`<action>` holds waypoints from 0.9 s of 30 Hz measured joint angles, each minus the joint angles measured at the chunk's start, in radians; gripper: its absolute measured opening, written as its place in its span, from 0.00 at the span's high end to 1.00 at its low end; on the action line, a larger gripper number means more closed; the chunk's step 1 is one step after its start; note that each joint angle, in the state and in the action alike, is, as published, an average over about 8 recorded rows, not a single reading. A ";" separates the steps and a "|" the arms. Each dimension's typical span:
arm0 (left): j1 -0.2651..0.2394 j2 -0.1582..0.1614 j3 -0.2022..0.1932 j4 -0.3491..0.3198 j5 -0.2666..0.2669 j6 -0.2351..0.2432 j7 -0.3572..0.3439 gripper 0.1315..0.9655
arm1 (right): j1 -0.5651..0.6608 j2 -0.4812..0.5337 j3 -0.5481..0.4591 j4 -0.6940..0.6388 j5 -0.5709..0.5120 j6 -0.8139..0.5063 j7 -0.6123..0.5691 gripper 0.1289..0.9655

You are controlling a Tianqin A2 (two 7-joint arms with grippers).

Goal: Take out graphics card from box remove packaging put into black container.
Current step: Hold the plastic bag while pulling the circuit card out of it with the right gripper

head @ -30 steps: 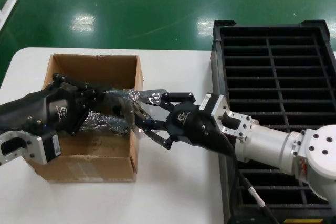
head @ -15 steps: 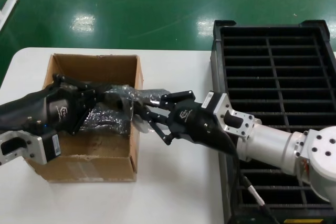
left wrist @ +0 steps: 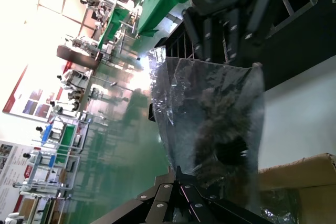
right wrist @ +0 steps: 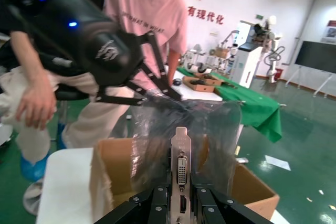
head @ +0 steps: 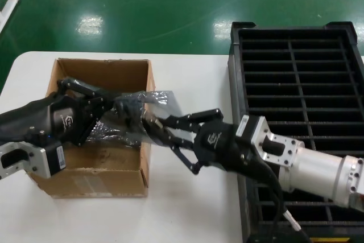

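Since the earlier head pictures the right gripper (head: 152, 124) has drawn back toward the black container (head: 296, 118), its wrist now lying over the container's near rim, while its long fingers stretch farther out and lie flatter toward the box (head: 91, 129). The packaging (head: 149, 102) has risen and spread into a smoother sheet above the box's right wall, where before it bunched in crinkles between the two grippers. The left gripper (head: 116, 105) has stayed over the box's interior, its fingers closed on the packaging's left end.

The head view shows the layout: the box sits on the white table (head: 193, 197) to the left, the black container to the right, and the two grippers meet at the box's right edge. It hides the graphics card inside the grey film. The right wrist view reveals it: the graphics card (right wrist: 180, 174) stands with its silver bracket upright between the right gripper's fingers, which are closed on it, a white port visible, and the translucent packaging wraps around it. The left wrist view shows the packaging (left wrist: 210, 114) hanging as a clear pouch with a dark shape inside, and the right gripper's dark body beyond it.
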 joint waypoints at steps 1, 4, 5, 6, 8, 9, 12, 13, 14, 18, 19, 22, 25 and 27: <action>0.000 0.000 0.000 0.000 0.000 0.000 0.000 0.99 | -0.004 0.006 -0.003 0.009 -0.001 -0.004 0.000 0.93; 0.000 0.000 0.000 0.000 0.000 0.000 0.000 0.99 | -0.015 0.018 -0.011 0.030 -0.006 -0.013 -0.004 0.93; 0.000 0.000 0.000 0.000 0.000 0.000 0.000 0.99 | -0.017 0.020 -0.013 0.035 -0.008 -0.014 -0.007 0.93; 0.000 0.000 0.000 0.000 0.000 0.000 0.000 0.99 | -0.018 0.020 -0.016 0.038 -0.011 -0.015 -0.010 0.93; 0.000 0.000 0.000 0.000 0.000 0.000 0.000 0.99 | -0.017 0.018 -0.021 0.041 -0.018 -0.013 -0.016 0.93; 0.000 0.000 0.000 0.000 0.000 0.000 0.000 0.99 | -0.016 0.016 -0.024 0.042 -0.021 -0.012 -0.019 0.93; 0.000 0.000 0.000 0.000 0.000 0.000 0.000 0.99 | -0.009 0.011 -0.029 0.048 -0.033 -0.006 -0.020 0.93; 0.000 0.000 0.000 0.000 0.000 0.000 0.000 0.99 | -0.007 0.012 -0.030 0.054 -0.038 -0.004 -0.018 0.93; 0.000 0.000 0.000 0.000 0.000 0.000 0.000 0.99 | -0.006 0.014 -0.030 0.061 -0.042 -0.002 -0.013 0.93; 0.000 0.000 0.000 0.000 0.000 0.000 0.000 0.99 | -0.015 0.047 -0.022 0.119 -0.063 0.001 0.027 0.93; 0.000 0.000 0.000 0.000 0.000 0.000 0.000 0.99 | -0.021 0.061 -0.017 0.139 -0.069 0.001 0.042 0.93; 0.000 0.000 0.000 0.000 0.000 0.000 0.000 0.99 | -0.045 0.112 0.001 0.208 -0.084 -0.002 0.091 0.93; 0.000 0.000 0.000 0.000 0.000 0.000 0.000 0.99 | -0.079 0.179 0.032 0.286 -0.092 -0.008 0.143 0.93; 0.000 0.000 0.000 0.000 0.000 0.000 0.000 0.99 | -0.104 0.230 0.059 0.340 -0.088 -0.013 0.174 0.93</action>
